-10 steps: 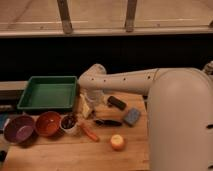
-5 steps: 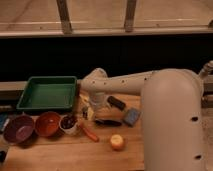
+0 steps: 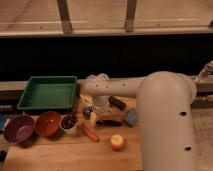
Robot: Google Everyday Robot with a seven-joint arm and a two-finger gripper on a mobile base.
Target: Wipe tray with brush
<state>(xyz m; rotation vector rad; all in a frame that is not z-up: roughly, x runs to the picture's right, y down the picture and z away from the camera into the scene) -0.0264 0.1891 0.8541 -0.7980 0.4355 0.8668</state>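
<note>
- The gripper hangs low over the wooden table, fingers spread, with nothing between them.
- The brush lies flat on the table just beside the gripper at its 4 o'clock, untouched.
- The tray sits at the gripper's 10 o'clock, toward the table's far left, well apart from the brush.
- At the tray's 6 o'clock there is a row: purple bowl, orange bowl, and a small cup holding something dark.
- A black block lies at the brush's 12 o'clock, and a blue-grey sponge at its 2 o'clock.
- An orange stick and a round yellowish fruit lie nearer the front — at the brush's 8 and 6 o'clock.
</note>
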